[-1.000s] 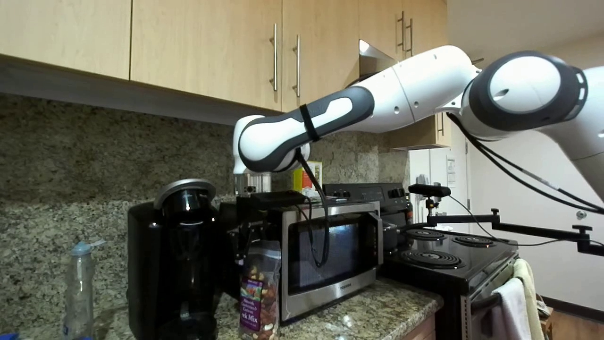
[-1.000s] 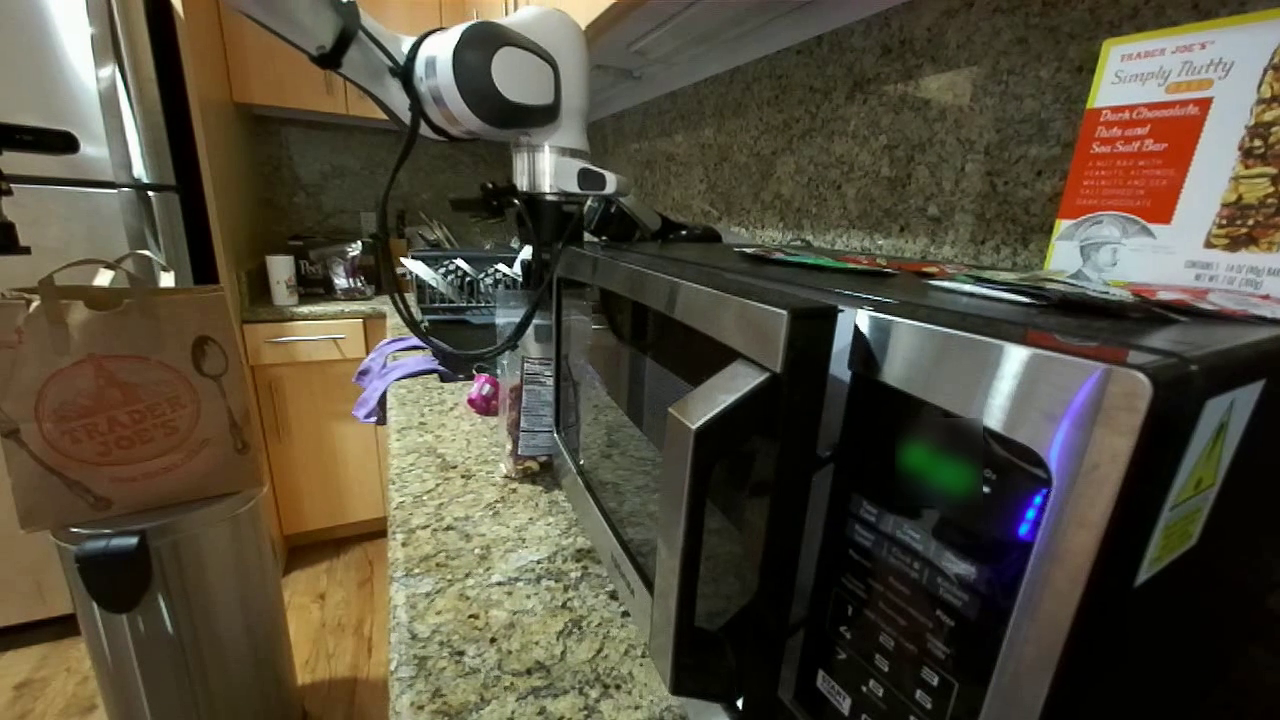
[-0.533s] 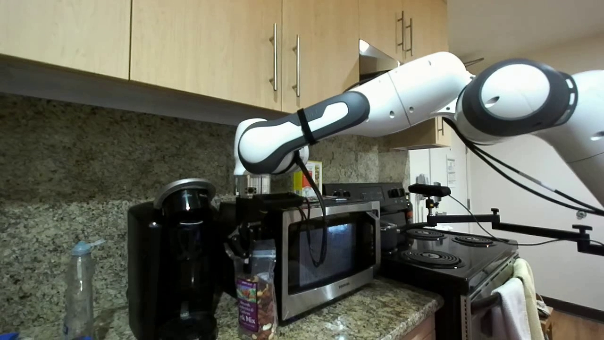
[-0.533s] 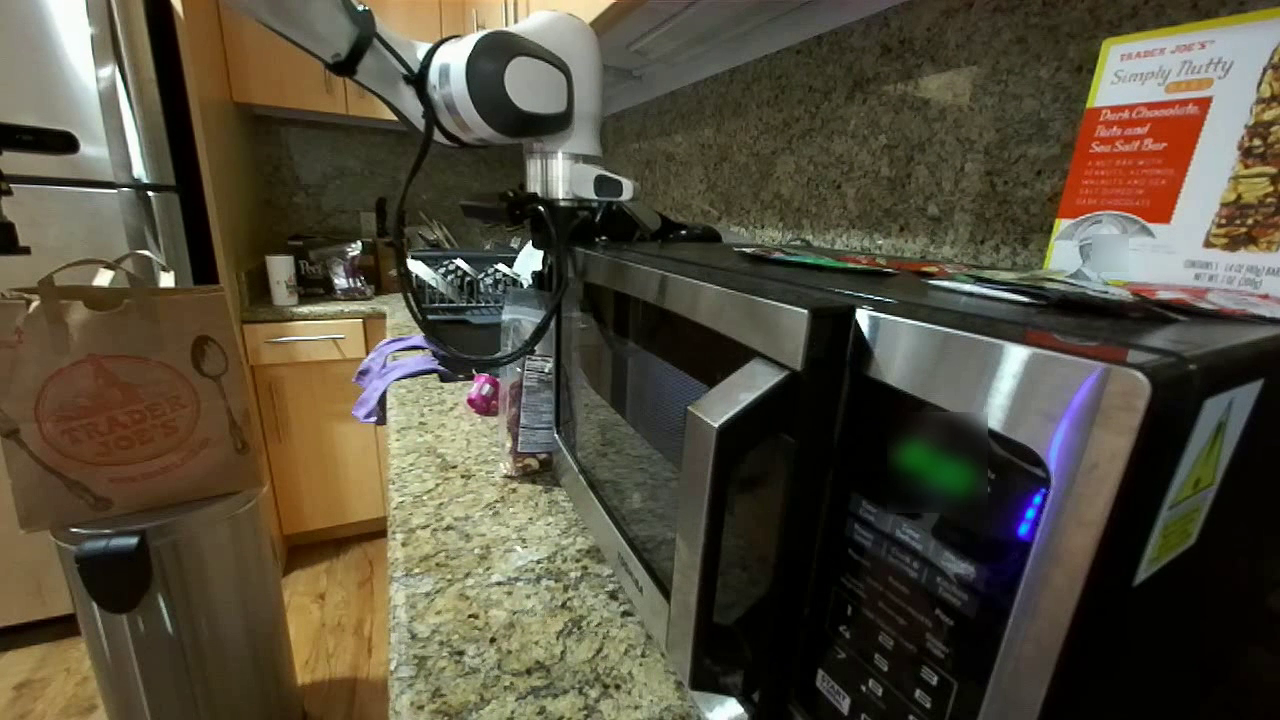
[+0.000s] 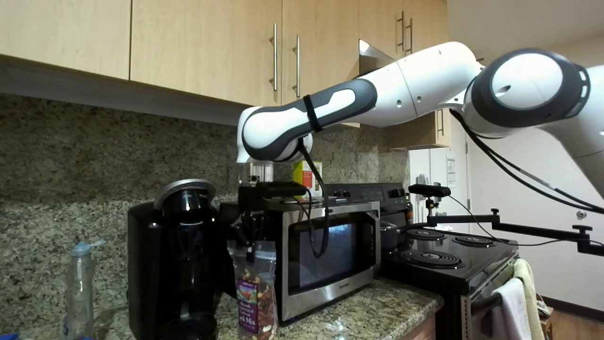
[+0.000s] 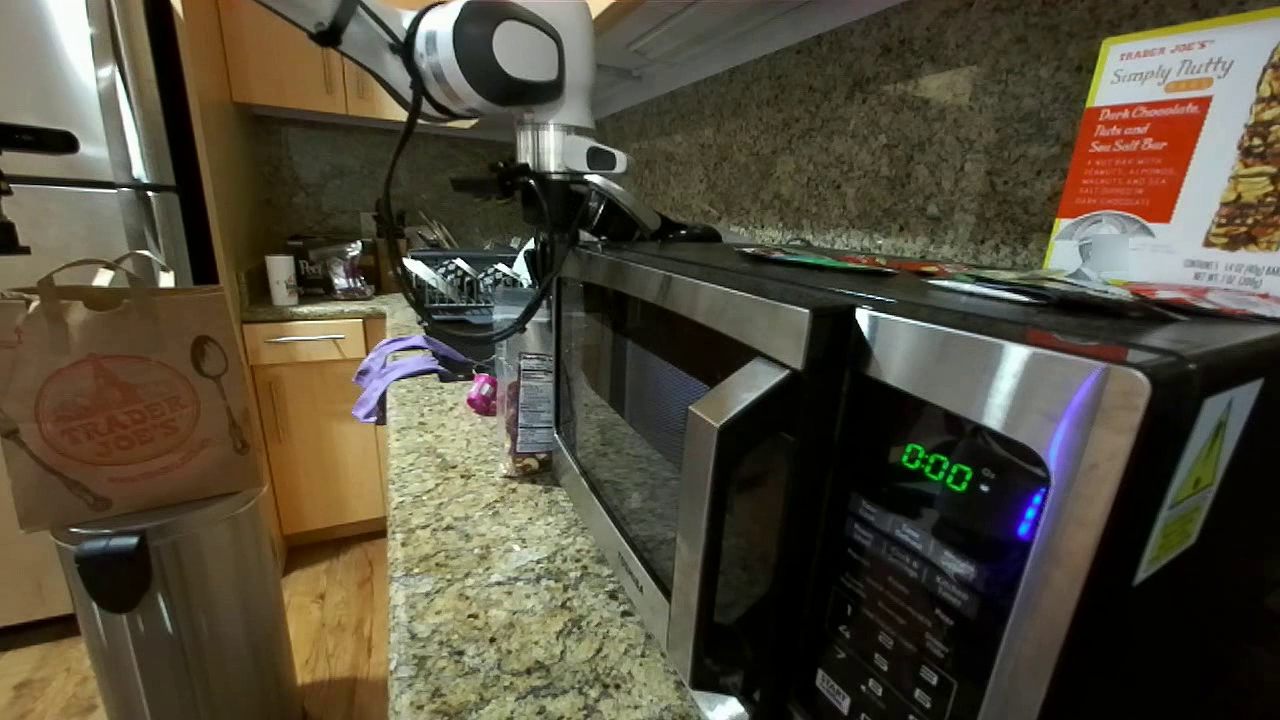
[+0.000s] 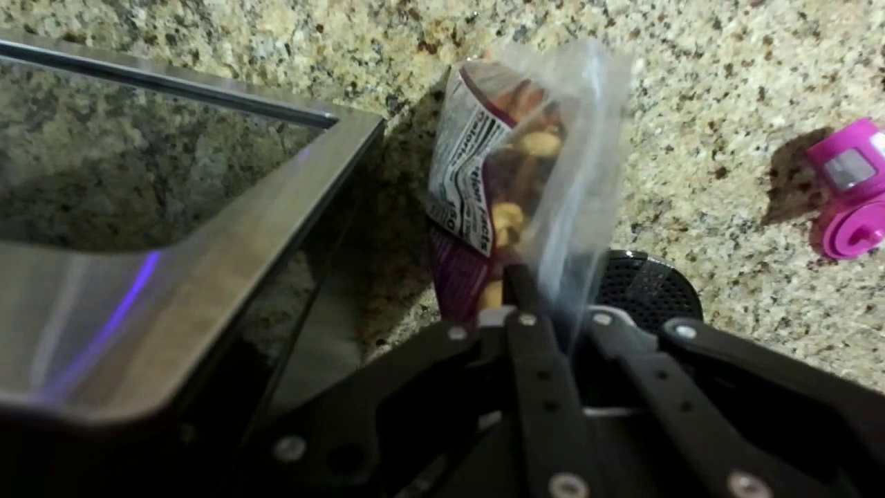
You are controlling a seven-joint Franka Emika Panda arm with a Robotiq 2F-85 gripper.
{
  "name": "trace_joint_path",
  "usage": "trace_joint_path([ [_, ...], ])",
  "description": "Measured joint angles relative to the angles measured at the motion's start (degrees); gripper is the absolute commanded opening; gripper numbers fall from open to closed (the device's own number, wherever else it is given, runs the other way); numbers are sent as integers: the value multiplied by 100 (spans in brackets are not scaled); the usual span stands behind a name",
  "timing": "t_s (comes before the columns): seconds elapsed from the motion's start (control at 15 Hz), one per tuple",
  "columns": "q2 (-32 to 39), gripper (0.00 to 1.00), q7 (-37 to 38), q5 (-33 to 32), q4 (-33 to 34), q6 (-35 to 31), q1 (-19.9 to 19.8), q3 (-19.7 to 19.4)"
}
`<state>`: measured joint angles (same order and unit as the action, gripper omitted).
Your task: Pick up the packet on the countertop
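The packet [image 5: 248, 302], a clear-topped trail mix pouch with a purple label, stands upright beside the microwave in both exterior views. Its base meets the granite countertop [image 6: 480, 590]. From above, in the wrist view, nuts and a nutrition label show on the packet [image 7: 477, 180], and its clear upper edge runs down between the fingers. My gripper [image 7: 556, 297] is shut on that clear top, with one dark fingertip in front of the nuts. The far fingertip is partly hidden behind the plastic. In an exterior view the gripper [image 5: 252, 248] points straight down at the pouch's top.
The microwave [image 5: 332, 259] is close beside the packet, and a black coffee maker [image 5: 174, 264] flanks it opposite. A clear bottle [image 5: 79, 293] stands farther off. A pink item [image 7: 854, 187] lies on the counter. Wooden cabinets [image 5: 203, 52] hang above the arm.
The arm dipped, then rose to slightly higher than a second ago. The fingers closed on the packet's clear top. The packet shifted a little toward the coffee maker.
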<state>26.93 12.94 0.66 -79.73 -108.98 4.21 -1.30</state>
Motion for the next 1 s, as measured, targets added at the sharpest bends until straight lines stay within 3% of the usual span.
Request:
trace_joint_path([
  [0.6,-1537,8,216,-229,-1052,110,63,-4],
  [0.67,-1565,33,226,-229,-1108,132,63,3],
  [0.73,-1568,34,247,-239,-1149,166,63,14],
  [1.0,-1525,58,1223,-620,-1291,394,178,38],
])
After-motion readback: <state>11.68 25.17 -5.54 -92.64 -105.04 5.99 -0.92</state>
